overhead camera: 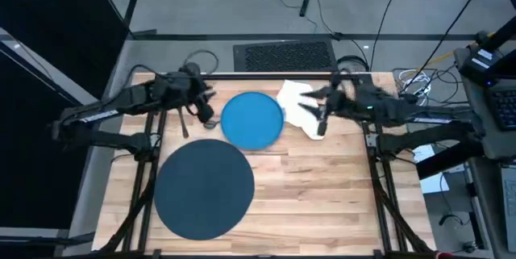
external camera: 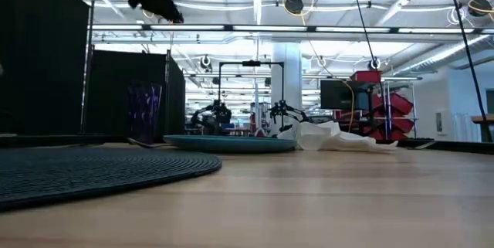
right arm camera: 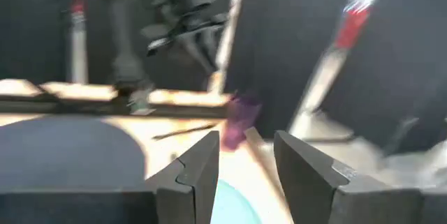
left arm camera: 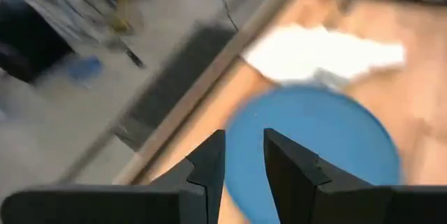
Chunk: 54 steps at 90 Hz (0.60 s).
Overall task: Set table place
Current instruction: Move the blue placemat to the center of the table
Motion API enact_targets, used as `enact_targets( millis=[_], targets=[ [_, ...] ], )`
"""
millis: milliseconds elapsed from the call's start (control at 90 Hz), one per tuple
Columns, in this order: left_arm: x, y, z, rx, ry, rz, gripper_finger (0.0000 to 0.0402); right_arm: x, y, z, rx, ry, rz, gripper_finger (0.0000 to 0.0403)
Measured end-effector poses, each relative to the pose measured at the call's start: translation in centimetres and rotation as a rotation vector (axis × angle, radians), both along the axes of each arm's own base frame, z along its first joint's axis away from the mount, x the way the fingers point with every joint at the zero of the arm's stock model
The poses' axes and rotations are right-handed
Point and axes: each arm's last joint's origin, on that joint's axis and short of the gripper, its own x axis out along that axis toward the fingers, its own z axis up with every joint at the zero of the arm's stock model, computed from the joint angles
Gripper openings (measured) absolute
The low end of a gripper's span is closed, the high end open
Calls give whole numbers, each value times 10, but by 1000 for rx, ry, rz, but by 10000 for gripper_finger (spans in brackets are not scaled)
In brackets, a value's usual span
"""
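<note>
A bright blue plate (overhead camera: pixel 251 119) lies flat on the table's far middle, with a crumpled white napkin (overhead camera: pixel 300 98) on the wood at its right rim. The big dark round mat (overhead camera: pixel 204 188) lies nearer, to the left. A small purple cup (external camera: pixel 145 113) stands upright left of the plate and also shows in the right wrist view (right arm camera: pixel 239 118). My left gripper (overhead camera: pixel 208 106) hovers open above the plate's left edge, fingers (left arm camera: pixel 209 158) toward the plate (left arm camera: pixel 314 140). My right gripper (overhead camera: pixel 313 107) hovers open over the napkin, facing left.
A thin dark utensil (overhead camera: pixel 185 124) lies on the wood left of the plate. Black frame bars (overhead camera: pixel 149 170) run along both table sides under the arms. Bare wood (overhead camera: pixel 322 194) spreads right of the mat. A dark grille (overhead camera: pixel 284 55) and cables lie beyond the far edge.
</note>
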Motion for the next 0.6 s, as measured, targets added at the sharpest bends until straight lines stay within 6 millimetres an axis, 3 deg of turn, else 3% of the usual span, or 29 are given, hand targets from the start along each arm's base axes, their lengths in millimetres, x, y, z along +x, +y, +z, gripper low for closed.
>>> enact_targets(
  millis=[256,600],
  targets=[
    [0,-25,-30,-280,172,-133,83,36,9,-36,236,140,95,123],
    [-18,-58,-79,-438,433,-20,83,63,40,-61,248,213,206,123]
  ],
)
